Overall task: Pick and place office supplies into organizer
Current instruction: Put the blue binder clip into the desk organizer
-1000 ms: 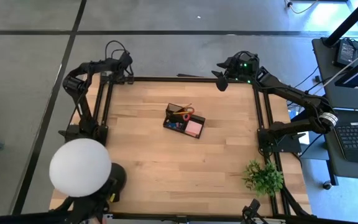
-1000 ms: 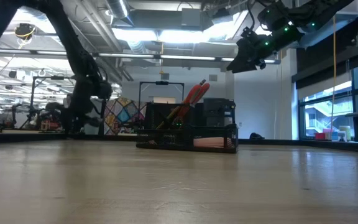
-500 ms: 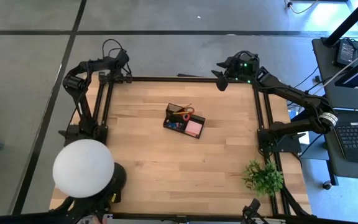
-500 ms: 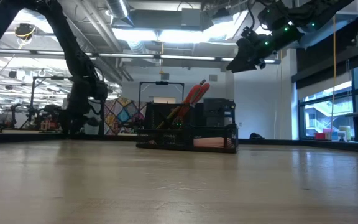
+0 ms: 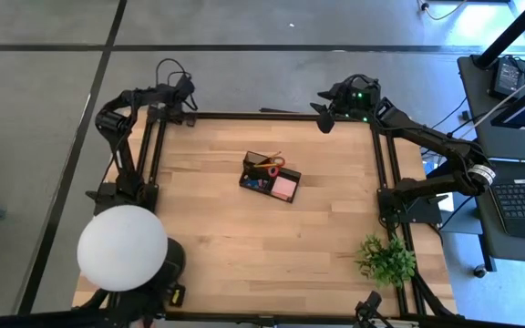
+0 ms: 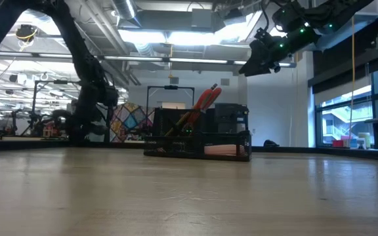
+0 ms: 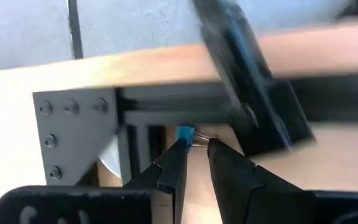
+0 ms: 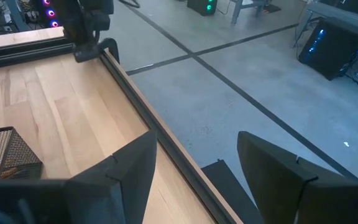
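The black organizer (image 5: 270,177) stands on the middle of the wooden table. In it are red-handled scissors (image 6: 205,101), handles up, and a pink sticky-note block (image 5: 285,187) lying in its near right compartment. My left gripper (image 5: 188,94) hangs over the table's far left corner, pointing down at the metal frame (image 7: 73,134). Its fingers (image 7: 197,140) stand a narrow gap apart most likely with something between them; a small blue spot (image 7: 185,132) shows just past the tips. My right gripper (image 5: 322,117) waits high over the far right corner, partly open (image 8: 194,168) and empty.
A large white round lamp (image 5: 121,248) stands at the near left corner and a green plant (image 5: 386,258) at the near right. Black frame rails run along the table's edges (image 8: 129,81). A desk with a keyboard (image 5: 522,205) stands beyond the right edge.
My left gripper has rolled a little about its own pointing line while staying over the far left corner. The organizer and the right arm have kept still.
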